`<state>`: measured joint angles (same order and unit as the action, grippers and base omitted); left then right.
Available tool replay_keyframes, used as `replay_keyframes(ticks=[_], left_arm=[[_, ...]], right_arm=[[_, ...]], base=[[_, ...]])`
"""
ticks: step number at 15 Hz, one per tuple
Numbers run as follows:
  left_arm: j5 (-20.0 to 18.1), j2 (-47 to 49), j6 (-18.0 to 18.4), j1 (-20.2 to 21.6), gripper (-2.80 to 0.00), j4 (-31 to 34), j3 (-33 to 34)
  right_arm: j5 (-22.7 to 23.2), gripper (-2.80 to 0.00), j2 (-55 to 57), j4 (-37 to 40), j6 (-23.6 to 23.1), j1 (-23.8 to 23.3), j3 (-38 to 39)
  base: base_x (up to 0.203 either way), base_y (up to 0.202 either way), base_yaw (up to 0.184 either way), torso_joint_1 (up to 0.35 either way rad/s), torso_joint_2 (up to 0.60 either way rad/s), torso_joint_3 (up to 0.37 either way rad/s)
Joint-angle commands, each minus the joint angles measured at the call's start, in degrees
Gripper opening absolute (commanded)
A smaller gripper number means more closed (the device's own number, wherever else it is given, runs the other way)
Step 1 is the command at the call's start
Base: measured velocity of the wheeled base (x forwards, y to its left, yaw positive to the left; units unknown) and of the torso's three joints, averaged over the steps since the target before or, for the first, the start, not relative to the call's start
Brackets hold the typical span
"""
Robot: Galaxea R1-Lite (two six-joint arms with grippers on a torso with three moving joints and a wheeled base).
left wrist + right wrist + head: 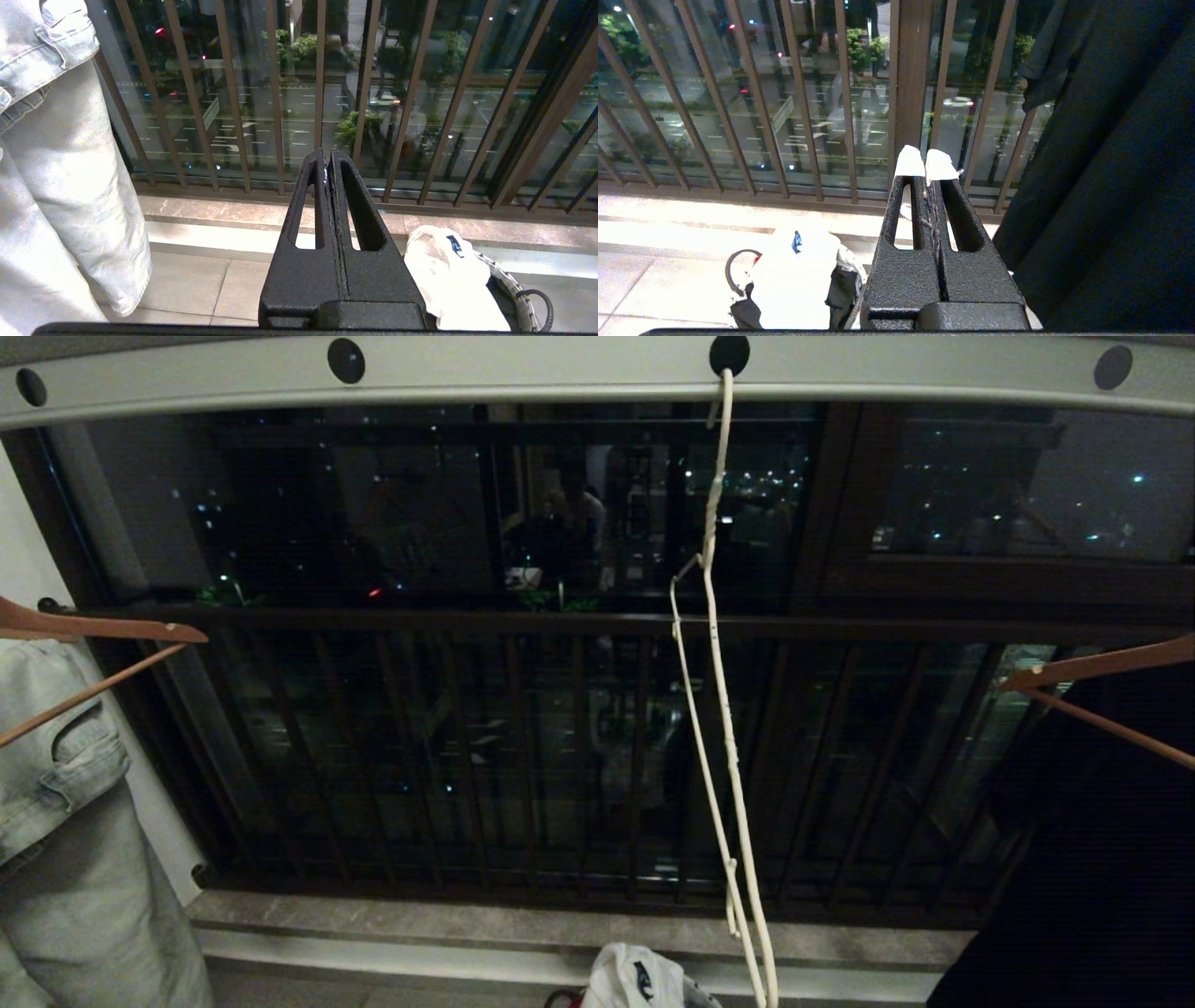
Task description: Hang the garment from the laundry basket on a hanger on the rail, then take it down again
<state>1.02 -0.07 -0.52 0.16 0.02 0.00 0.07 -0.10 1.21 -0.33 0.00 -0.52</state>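
Observation:
The white garment (pixel 633 978) lies bunched in the laundry basket (pixel 511 284) on the floor by the window step; a bit of blue print shows on it. It also shows as the white garment (pixel 448 275) in the left wrist view and as the garment (pixel 798 275) in the right wrist view. The thin white wire hanger (pixel 719 709) dangles bare from a hole in the pale rail (pixel 560 373) overhead. My left gripper (pixel 328 156) is shut and empty, left of the basket. My right gripper (pixel 926 163), white-tipped, is shut and empty, right of the basket (pixel 742 284).
A pale denim garment (pixel 65 821) hangs on a brown wooden hanger (pixel 93 630) at far left. A dark garment (pixel 1092 840) hangs on another wooden hanger (pixel 1102 667) at far right. The dark balcony railing (pixel 560 747) and a stone step (pixel 467 924) stand ahead.

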Motion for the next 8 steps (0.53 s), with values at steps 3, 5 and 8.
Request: replay_keyframes(ticks=[3,5,8], left_arm=[[0.04,0.07,-0.01,0.02,-2.8,-0.02,0.0],[0.04,0.07,-0.09,0.02,-2.8,-0.02,0.0],[0.04,0.07,-0.02,0.02,-2.8,0.04,0.0]], right_arm=[[0.01,-2.8,0.1,0.02,-0.03,0.0,0.0],[0.01,-2.8,0.1,0.02,-0.02,0.0,0.0],[0.01,-2.8,0.1,0.02,-0.02,0.0,0.0]], base=[[0.0,0.0,0.0,0.0,0.0,0.0],[0.0,0.0,0.0,0.0,0.0,0.0],[0.0,0.0,0.0,0.0,0.0,0.0]])
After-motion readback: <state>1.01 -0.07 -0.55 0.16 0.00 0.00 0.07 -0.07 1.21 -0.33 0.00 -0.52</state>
